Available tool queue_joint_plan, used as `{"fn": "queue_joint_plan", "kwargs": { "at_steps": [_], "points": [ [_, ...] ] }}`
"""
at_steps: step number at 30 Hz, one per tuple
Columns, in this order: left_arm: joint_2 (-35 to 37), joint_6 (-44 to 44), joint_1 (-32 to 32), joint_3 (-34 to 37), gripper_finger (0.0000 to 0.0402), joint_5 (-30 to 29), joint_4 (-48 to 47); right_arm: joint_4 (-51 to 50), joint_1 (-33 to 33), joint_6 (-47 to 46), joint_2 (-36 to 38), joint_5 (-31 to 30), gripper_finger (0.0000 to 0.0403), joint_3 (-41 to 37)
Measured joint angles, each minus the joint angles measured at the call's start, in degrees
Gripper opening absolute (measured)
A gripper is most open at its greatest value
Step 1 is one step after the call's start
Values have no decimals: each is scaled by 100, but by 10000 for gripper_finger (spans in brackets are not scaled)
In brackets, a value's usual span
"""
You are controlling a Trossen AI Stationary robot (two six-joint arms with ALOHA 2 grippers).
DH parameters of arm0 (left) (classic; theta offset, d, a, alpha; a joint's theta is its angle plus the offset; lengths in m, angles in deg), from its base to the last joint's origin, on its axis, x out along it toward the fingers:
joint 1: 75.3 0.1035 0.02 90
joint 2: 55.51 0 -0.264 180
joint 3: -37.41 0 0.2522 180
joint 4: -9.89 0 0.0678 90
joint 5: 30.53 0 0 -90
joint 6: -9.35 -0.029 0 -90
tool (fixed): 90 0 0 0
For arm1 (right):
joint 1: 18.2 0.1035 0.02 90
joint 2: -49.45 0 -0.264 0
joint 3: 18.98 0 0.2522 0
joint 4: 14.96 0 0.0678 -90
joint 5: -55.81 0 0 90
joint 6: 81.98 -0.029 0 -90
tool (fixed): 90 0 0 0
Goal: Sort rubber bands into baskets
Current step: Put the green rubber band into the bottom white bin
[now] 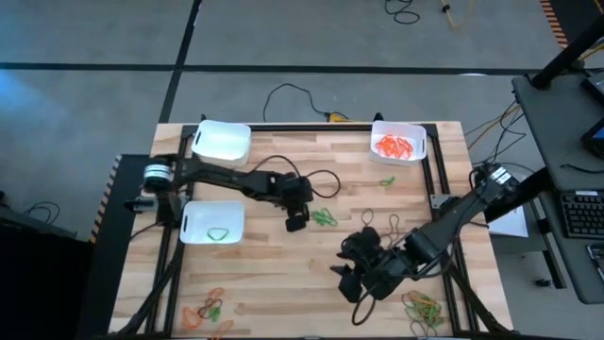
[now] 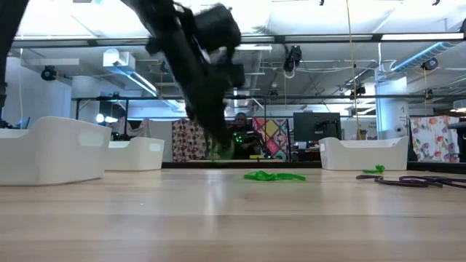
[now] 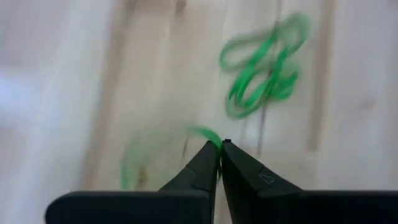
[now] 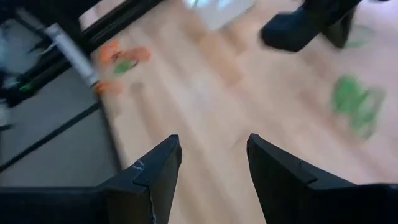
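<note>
My left gripper (image 1: 296, 223) is over the table's middle, shut on one green rubber band (image 3: 155, 152), just left of a small heap of green bands (image 1: 324, 217) that lies on the wood. It also shows in the left wrist view (image 3: 264, 62). Three white baskets stand on the table. The far left one (image 1: 222, 142) looks empty, the near left one (image 1: 212, 222) holds a green band, and the far right one (image 1: 398, 144) holds orange bands. My right gripper (image 4: 214, 152) is open and empty, above the wood near the table's near middle (image 1: 349, 280). My left gripper pinches a short stretch of the green band (image 3: 211, 135) between its two fingertips (image 3: 208, 155), coming from above and slanting down. The rest of the loop trails off blurred beside the fingers. In the low view it hangs below the fingers (image 2: 220, 151), seemingly clear of the wood.
Dark bands (image 1: 377, 223) lie right of the middle, and a lone green band (image 1: 387, 180) lies farther back. Mixed bands lie at the near left corner (image 1: 208, 310) and near right corner (image 1: 425, 304). Black frame rails run along the table's sides.
</note>
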Motion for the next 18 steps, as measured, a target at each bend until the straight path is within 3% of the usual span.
{"fn": "queue_joint_plan", "kwargs": {
  "at_steps": [6, 8, 11, 18],
  "points": [
    [1483, 280, -194, 390, 0, -126, -328, 13, -234, 564, -392, -1717, 178, 0],
    [2084, 516, -234, 546, 0, -208, -523, 5, -387, 762, -590, -1945, 178, 0],
    [2940, 1007, -356, 762, 0, -223, -1090, 57, -734, 931, -891, -1707, 178, 0],
    [4405, 2727, -947, 1214, 0, -188, -2841, 1501, -1544, 1861, -1398, 69, 178, 0]
  ]
}}
